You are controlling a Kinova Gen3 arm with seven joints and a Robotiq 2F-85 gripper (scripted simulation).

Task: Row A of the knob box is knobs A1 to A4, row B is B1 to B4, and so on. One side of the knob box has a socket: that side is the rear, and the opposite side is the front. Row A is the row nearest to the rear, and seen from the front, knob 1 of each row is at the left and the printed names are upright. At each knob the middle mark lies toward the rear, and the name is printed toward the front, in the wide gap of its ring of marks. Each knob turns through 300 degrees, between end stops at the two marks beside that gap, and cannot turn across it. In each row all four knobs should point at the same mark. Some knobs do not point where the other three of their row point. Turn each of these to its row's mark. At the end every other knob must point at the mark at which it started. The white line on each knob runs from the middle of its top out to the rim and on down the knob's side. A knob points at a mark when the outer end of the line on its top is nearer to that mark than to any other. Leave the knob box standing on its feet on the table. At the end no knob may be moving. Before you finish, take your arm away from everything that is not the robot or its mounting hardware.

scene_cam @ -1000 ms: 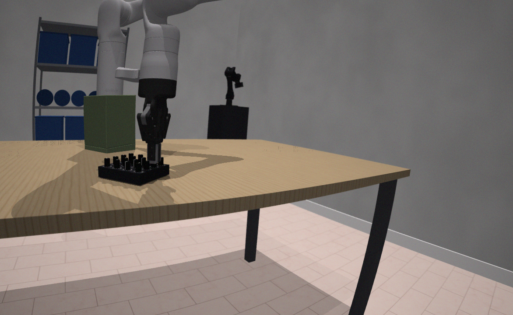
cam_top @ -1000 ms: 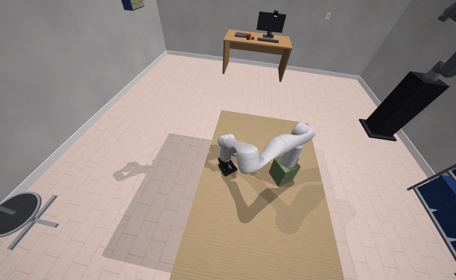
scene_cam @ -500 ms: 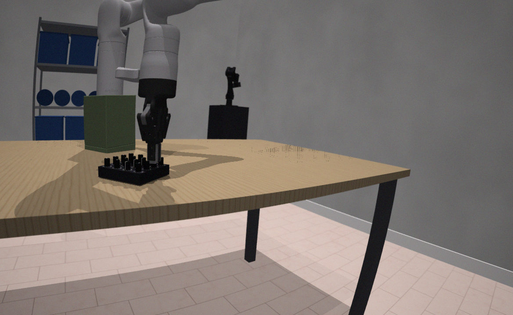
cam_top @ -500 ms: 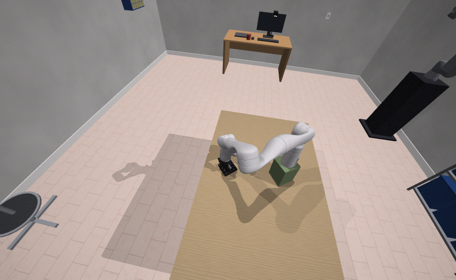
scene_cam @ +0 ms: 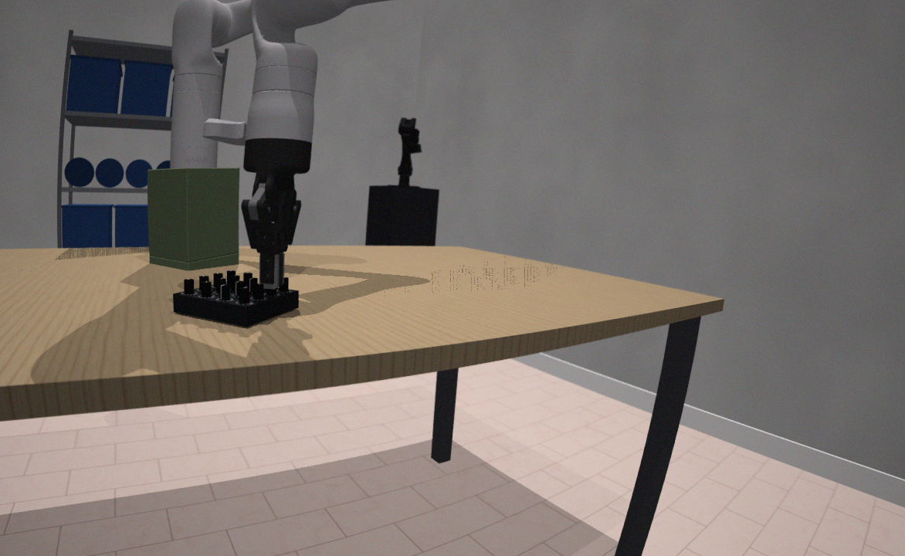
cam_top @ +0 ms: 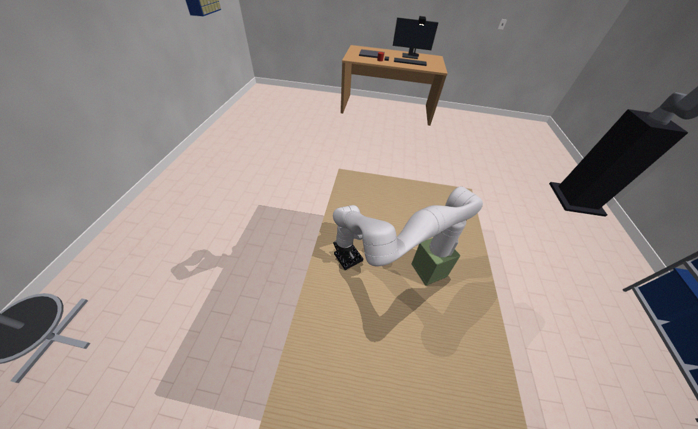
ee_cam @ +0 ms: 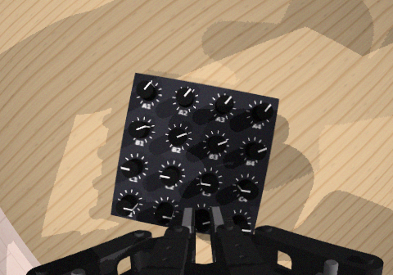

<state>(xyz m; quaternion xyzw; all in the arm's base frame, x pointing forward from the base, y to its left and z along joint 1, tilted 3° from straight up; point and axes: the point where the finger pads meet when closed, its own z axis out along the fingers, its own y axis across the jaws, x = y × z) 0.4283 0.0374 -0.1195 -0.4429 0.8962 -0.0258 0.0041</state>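
Note:
The black knob box point(ee_cam: 193, 150) stands on the wooden table, with sixteen black knobs in four rows, each with a white line. In the wrist view row A is the far row and row D is nearest me. My gripper point(ee_cam: 202, 220) points straight down over row D and is shut on knob D3 point(ee_cam: 203, 216), third from the left. That knob and its line show between the fingers. In the exterior view the gripper point(scene_cam: 272, 276) reaches down into the box's point(scene_cam: 235, 302) right rear part. In the top view the box point(cam_top: 348, 261) lies under the wrist.
The green block point(scene_cam: 193, 218) that carries the arm's base stands behind the box; it also shows in the top view point(cam_top: 435, 265). The table's left edge is close to the box, and the floor point(ee_cam: 11, 264) shows at the lower left of the wrist view.

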